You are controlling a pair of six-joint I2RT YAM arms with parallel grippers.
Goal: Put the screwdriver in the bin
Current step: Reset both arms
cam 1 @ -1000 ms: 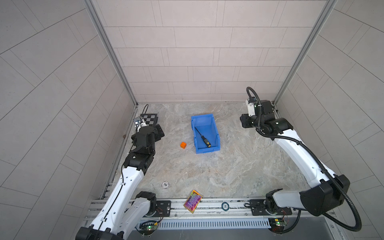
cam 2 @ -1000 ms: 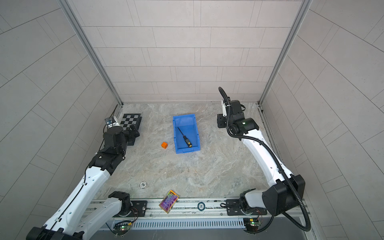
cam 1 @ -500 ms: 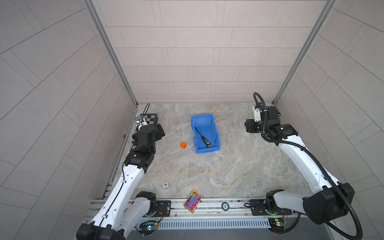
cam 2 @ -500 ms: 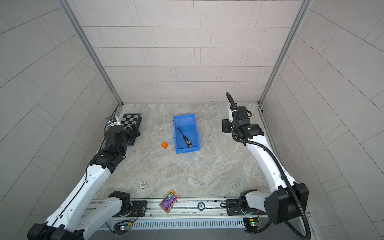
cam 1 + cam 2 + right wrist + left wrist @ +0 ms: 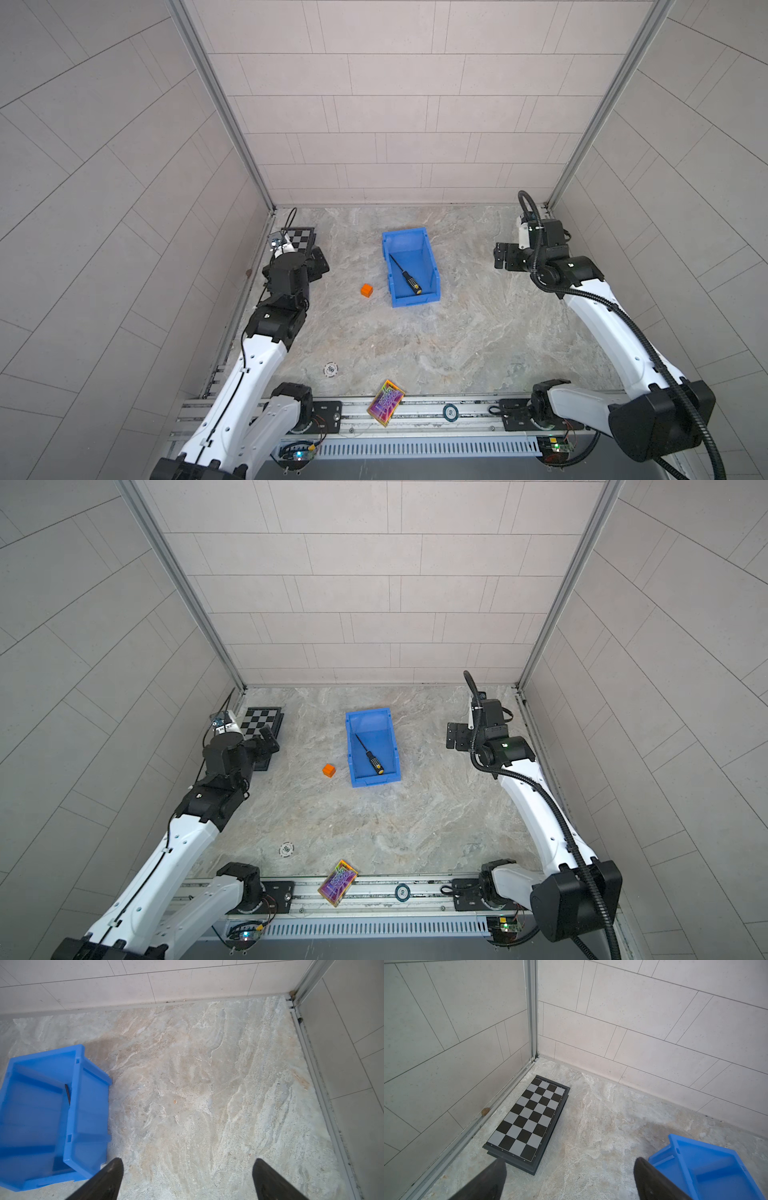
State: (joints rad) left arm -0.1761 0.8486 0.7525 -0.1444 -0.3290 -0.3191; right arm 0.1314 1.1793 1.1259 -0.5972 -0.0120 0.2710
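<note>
**Closing stage of placement.** The screwdriver [image 5: 405,275] was seen lying diagonally on the floor of the blue bin [image 5: 404,237], its yellow-capped handle toward the lowered front lip. The task was judged essentially done. The right fingers [image 5: 108,1178] were spread wide and empty above bare bench [image 5: 415,345] beside the bin (nothing was touched). The left fingers [image 5: 490,1178] were likewise parted wide and held nothing, near the folded chessboard [image 5: 529,1118]. Only a clear withdrawal of the arms, with the bin left undisturbed, was judged to remain.
</note>
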